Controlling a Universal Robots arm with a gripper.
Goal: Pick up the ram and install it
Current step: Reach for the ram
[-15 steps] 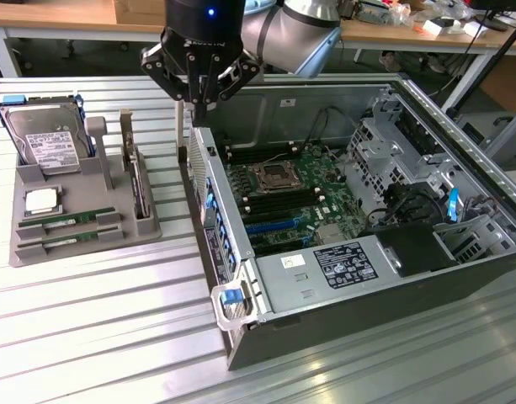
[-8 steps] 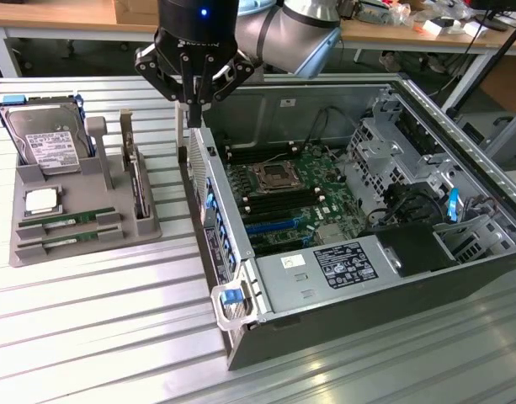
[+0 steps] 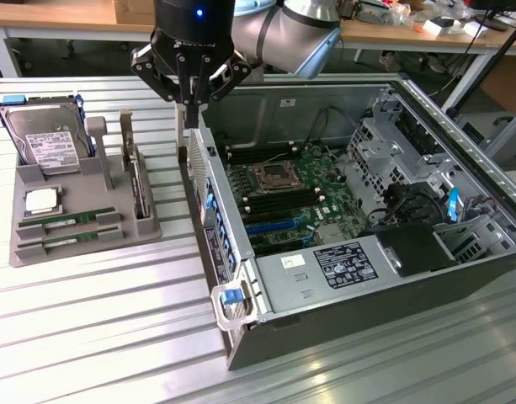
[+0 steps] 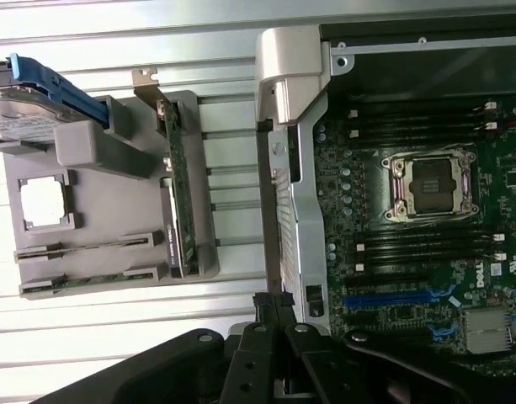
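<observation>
My jaws are pressed together with nothing between them. My gripper (image 3: 191,118) points straight down, and in the wrist view the two fingertips (image 4: 273,301) meet as one dark tip with no gap. They touch nothing. I hang in the air over the side wall of the open computer case (image 3: 460,126), the wall that faces the grey holder (image 3: 98,181).

The ram (image 3: 68,220) lies in a slot at the front end of that holder, lengthwise, its green edge showing. The second ram stick (image 3: 68,236) sits in the next slot just beside it, parallel. Both are well apart from my fingertips, at the exterior view's left. In the wrist view the two show as thin green strips in their grey slots, the ram (image 4: 85,247) and the second ram stick (image 4: 81,279).

Next to them in the holder rests the square silver processor (image 3: 40,200). Behind it the hard drive (image 3: 43,139) leans upright, and a green expansion card (image 3: 138,185) stands on edge along the side of the holder nearest the case.

Inside the case lies the motherboard (image 3: 291,194) with its empty processor socket (image 3: 272,175). Black memory slots (image 4: 409,126) run on either side of the socket. The holder and the case both stand on a slatted metal table (image 3: 98,320).
</observation>
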